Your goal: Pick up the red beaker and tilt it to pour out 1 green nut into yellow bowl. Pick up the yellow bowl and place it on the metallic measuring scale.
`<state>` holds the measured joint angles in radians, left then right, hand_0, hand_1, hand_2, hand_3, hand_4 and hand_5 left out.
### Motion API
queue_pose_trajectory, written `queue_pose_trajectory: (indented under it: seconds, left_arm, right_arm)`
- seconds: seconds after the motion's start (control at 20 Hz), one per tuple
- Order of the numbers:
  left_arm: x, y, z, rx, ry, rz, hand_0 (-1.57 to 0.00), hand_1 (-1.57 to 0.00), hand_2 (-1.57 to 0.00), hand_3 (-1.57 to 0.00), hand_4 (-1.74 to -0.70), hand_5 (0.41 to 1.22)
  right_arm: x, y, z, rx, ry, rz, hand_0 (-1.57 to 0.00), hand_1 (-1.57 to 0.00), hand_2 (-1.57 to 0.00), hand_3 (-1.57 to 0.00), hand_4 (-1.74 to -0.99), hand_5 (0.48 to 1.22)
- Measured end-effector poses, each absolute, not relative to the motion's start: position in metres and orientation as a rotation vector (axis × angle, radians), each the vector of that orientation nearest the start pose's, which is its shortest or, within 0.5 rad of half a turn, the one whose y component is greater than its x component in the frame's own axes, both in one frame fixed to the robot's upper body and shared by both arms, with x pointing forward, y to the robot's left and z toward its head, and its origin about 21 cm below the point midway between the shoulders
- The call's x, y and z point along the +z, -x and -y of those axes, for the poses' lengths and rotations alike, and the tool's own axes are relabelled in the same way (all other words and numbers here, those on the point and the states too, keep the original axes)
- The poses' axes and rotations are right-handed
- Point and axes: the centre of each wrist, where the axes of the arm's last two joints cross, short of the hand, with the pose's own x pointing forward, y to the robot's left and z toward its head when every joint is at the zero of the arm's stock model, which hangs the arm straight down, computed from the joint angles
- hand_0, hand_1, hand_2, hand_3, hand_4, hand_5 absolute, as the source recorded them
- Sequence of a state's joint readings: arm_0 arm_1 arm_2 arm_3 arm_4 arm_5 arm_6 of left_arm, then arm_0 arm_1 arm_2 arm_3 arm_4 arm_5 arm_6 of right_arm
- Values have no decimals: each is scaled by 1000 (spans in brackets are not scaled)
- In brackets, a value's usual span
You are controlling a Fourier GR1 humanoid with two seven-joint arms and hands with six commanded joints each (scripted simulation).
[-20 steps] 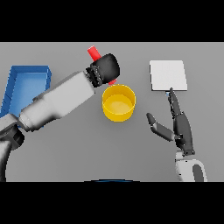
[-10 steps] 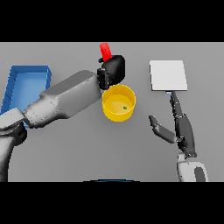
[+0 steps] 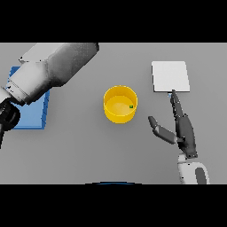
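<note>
The yellow bowl (image 3: 120, 104) stands at the table's middle, and a small green nut (image 3: 131, 106) lies inside it near its right wall. To the right at the back lies the flat metallic scale (image 3: 170, 76). My right hand (image 3: 184, 131) rests open on the table right of the bowl, fingers straight and pointing at the scale's near edge, thumb spread toward the bowl. My left forearm (image 3: 55, 68) crosses the upper left and runs out past the scene's top edge. Neither the left hand nor the red beaker shows.
A blue tray (image 3: 31, 116) lies at the left edge, partly covered by my left arm.
My left arm has lifted up and back, carrying its hand and the red beaker out of sight. A green nut now lies in the bowl. The right hand has stayed still.
</note>
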<state>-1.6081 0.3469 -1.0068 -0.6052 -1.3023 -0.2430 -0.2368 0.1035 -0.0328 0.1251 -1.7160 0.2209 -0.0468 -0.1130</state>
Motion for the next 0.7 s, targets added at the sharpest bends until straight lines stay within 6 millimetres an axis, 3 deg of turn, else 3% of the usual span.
queue_pose_trajectory:
  seconds: [0.15, 0.25, 0.35, 0.5, 0.6, 0.7]
  left_arm:
    - [331, -457, -75, 2460, 1899, -1130, -1571, -1571, -1571, -1523, -1731, 1221]
    - [356, -467, -119, 2547, 2054, -1514, -1571, -1571, -1571, -1509, -1735, 1221]
    - [360, -476, -168, 2588, 2137, -1959, -1571, -1571, -1571, -1520, -1737, 1221]
    - [343, -481, -239, 2482, 2139, -2585, -1571, -1571, -1571, -1545, -1739, 1221]
    - [319, -481, -274, 2337, 2202, -2876, -1571, -1571, -1571, -1554, -1740, 1221]
    - [284, -480, -299, 2188, 2448, -3018, -1571, -1571, -1571, -1560, -1740, 1221]
  right_arm:
    - [11, -222, 212, 233, 119, 1754, 1, 1, 1, 1, -1102, 572]
    - [11, -226, 211, 251, 115, 1753, 1, 1, 1, 1, -1105, 578]
    - [13, -228, 213, 243, 106, 1751, 1, 1, 1, 1, -1116, 582]
    - [9, -226, 212, 263, 113, 1750, 1, 1, 1, 1, -1125, 601]
    - [10, -229, 216, 284, 140, 1739, 1, 1, 1, 1, -1132, 614]
    - [14, -231, 213, 286, 131, 1762, 1, 1, 1, 1, -1138, 626]
